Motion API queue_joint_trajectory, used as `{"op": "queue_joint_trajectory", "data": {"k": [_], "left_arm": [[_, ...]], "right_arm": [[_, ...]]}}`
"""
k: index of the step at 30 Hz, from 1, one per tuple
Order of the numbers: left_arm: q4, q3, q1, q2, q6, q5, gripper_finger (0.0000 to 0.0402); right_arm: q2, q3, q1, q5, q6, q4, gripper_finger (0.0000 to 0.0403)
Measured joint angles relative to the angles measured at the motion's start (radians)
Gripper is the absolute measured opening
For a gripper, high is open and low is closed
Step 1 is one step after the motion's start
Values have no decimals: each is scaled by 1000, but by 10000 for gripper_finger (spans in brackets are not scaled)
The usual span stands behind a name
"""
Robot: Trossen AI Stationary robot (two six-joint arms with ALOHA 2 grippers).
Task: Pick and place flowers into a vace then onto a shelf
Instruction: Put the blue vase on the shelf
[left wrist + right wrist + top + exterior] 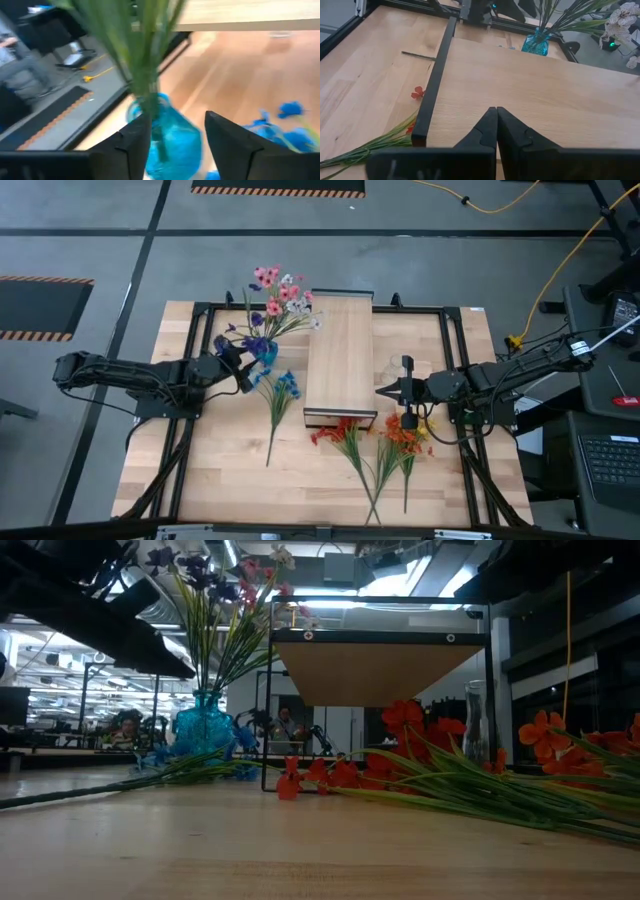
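A blue glass vase (pixel 262 352) stands on its base on the table, left of the shelf (pixel 340 350). It holds pink, white and purple flowers (pixel 278 298) by their stems. My left gripper (pixel 177 117) is open, at about the height of the vase's rim. A blue sprig (pixel 283 388) lies flat on the table beside it. Red flowers (pixel 345 435) and orange flowers (pixel 405 432) lie near the shelf's near end. My right gripper (pixel 380 390) is shut at the shelf's right edge, pointing over the plank (pixel 535 95). My left gripper comes at the top of the vase from the table's left. Whether the fingers (pixel 135 142) touch the glass I cannot tell. The vase stands upright on the table (pixel 203 728).
A clear glass vase (pixel 476 720) stands right of the shelf, close to my right gripper. A black metal frame (pixel 450 310) runs round the tabletop. Bare wood lies at the table's near left (pixel 210 470). People sit in the room behind (pixel 125 725).
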Motion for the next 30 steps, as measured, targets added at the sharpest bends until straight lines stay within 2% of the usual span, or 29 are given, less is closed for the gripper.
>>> {"op": "queue_joint_trajectory", "data": {"k": [4,6,10,19,24,30], "left_arm": [[0,0,0,0,8,103,126],[3,0,0,0,3,119,104],[8,0,0,0,-41,131,93],[1,0,0,0,-113,105,175],[3,0,0,0,-151,53,223],[8,0,0,0,-127,-28,267]], "right_arm": [[0,0,0,0,0,0,8],[0,0,0,0,0,0,8],[0,0,0,0,0,0,8],[0,0,0,0,0,0,8],[0,0,0,0,0,0,8],[0,0,0,0,0,0,8]]}}
